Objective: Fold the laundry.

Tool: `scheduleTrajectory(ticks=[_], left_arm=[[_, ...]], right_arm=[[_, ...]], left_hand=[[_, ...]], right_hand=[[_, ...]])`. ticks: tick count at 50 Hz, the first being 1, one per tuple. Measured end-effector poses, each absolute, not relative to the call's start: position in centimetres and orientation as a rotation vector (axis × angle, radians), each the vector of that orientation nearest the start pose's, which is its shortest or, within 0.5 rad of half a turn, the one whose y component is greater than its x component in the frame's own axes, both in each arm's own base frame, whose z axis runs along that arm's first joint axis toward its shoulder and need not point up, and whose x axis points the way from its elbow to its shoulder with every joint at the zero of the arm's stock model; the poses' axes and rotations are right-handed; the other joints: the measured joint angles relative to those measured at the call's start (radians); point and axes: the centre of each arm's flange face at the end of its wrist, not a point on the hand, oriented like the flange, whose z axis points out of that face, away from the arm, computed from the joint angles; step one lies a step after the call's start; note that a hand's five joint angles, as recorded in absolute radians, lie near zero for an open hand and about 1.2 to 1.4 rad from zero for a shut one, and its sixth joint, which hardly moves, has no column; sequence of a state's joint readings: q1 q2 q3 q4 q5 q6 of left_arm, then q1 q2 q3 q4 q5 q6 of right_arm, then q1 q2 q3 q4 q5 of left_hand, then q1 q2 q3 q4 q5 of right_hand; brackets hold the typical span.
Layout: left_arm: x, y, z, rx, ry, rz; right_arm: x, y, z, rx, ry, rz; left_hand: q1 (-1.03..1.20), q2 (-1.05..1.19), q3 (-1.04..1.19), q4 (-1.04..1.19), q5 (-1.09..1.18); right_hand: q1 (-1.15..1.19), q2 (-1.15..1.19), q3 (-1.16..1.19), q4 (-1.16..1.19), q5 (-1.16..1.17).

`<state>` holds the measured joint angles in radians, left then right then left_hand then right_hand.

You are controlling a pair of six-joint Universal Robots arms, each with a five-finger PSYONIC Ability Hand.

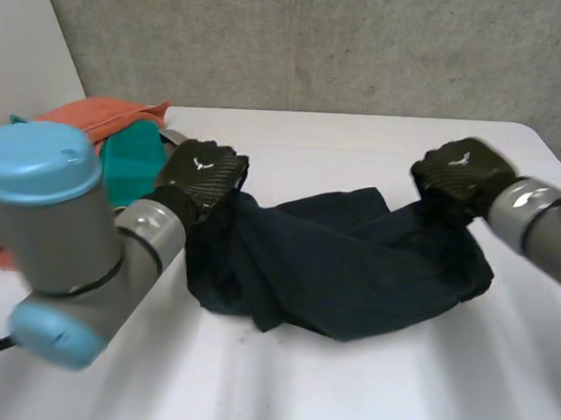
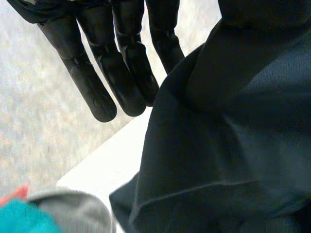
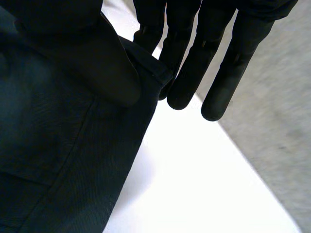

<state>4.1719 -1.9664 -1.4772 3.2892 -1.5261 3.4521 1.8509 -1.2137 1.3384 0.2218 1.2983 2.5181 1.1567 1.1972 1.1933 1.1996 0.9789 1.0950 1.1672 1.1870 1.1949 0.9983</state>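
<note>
— Where's the piece it's folding?

— The dark garment [image 1: 343, 270] lies rumpled mid-table on the white table [image 1: 346, 392], with its two far ends drawn up off the surface.

— Who has which end?

— The left hand [image 1: 202, 173] is at the garment's ten o'clock and the right hand [image 1: 461, 172] at its two o'clock. On the right, straight fingers [image 3: 187, 73] sit behind the hem and the thumb [image 3: 107, 68] presses the cloth onto them in a flat pinch. The left looks the same, its fingers [image 2: 97, 82] straight and the cloth running up to the thumb side.

— Why both far ends?

— I'd guess it means to draw the garment taut and spread it before any crease goes in.

— And the heap at the table's ten o'clock?

— An orange cloth [image 1: 97, 116] and a teal cloth [image 1: 133, 160], probably parked aside so they don't snag.
</note>
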Motion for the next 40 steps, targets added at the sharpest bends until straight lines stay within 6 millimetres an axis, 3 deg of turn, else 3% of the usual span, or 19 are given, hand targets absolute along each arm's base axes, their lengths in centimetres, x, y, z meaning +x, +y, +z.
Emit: scheduleTrajectory(ticks=[3, 4, 6, 7, 11, 17, 23, 26, 32, 35, 40], left_arm=[[-31.1, -27.5, 20.0, 1.077, 2.285, -2.110], [-31.2, -28.8, 19.4, 1.070, 2.271, -2.098], [-31.3, -29.9, 19.0, 1.064, 2.251, -2.097], [-31.4, -30.3, 19.0, 1.061, 2.241, -2.097], [-31.4, -30.3, 19.8, 1.048, 2.214, -2.110], [-30.2, -26.2, 23.1, 1.039, 2.202, -2.136], [-29.3, -21.3, 23.6, 1.070, 2.270, -2.127], [-29.0, -19.1, 22.6, 1.068, 2.360, -2.087], [-28.5, -17.5, 20.7, 1.013, 2.475, -2.003], [-28.5, -17.4, 20.0, 1.003, 2.502, -1.971], [-28.9, -18.1, 18.3, 1.010, 2.534, -1.909]], right_arm=[[26.1, -30.4, 22.4, -1.329, 2.161, -1.801], [27.0, -31.0, 21.4, -1.325, 2.145, -1.817], [27.8, -31.3, 20.8, -1.309, 2.125, -1.846], [28.2, -31.4, 20.7, -1.293, 2.112, -1.867], [28.7, -31.3, 21.3, -1.244, 2.078, -1.917], [26.8, -30.2, 24.9, -1.232, 2.056, -1.981], [23.8, -29.3, 26.3, -1.417, 2.114, -1.902], [22.5, -28.2, 25.6, -1.598, 2.135, -1.754], [22.0, -26.8, 23.9, -1.756, 2.121, -1.585], [22.1, -26.5, 22.8, -1.775, 2.120, -1.554], [22.2, -26.7, 20.1, -1.773, 2.133, -1.529]], left_hand=[[-0.049, -0.086, -0.084, -0.079, -0.033], [-0.485, -0.485, -0.475, -0.473, -0.421], [-0.615, -0.606, -0.596, -0.610, -0.561], [-0.707, -0.719, -0.710, -0.721, -0.677], [-0.751, -0.803, -0.794, -0.815, -0.773], [-0.773, -0.830, -0.827, -0.841, -0.801], [-0.758, -0.800, -0.797, -0.809, -0.759], [-0.530, -0.592, -0.590, -0.592, -0.547], [-0.406, -0.454, -0.451, -0.456, -0.417], [-0.406, -0.454, -0.451, -0.456, -0.417], [-0.697, -0.725, -0.718, -0.736, -0.693]], right_hand=[[-0.290, -0.343, -0.351, -0.352, -0.343], [-0.556, -0.620, -0.621, -0.603, -0.599], [-0.783, -0.856, -0.858, -0.861, -0.843], [-0.847, -0.924, -0.927, -0.929, -0.918], [-0.863, -0.952, -0.970, -0.977, -0.953], [-0.794, -0.864, -0.886, -0.895, -0.865], [-0.665, -0.753, -0.758, -0.769, -0.738], [-0.536, -0.610, -0.632, -0.639, -0.613], [-0.515, -0.588, -0.604, -0.613, -0.590], [-0.528, -0.609, -0.628, -0.636, -0.628], [-0.627, -0.711, -0.726, -0.741, -0.743]])
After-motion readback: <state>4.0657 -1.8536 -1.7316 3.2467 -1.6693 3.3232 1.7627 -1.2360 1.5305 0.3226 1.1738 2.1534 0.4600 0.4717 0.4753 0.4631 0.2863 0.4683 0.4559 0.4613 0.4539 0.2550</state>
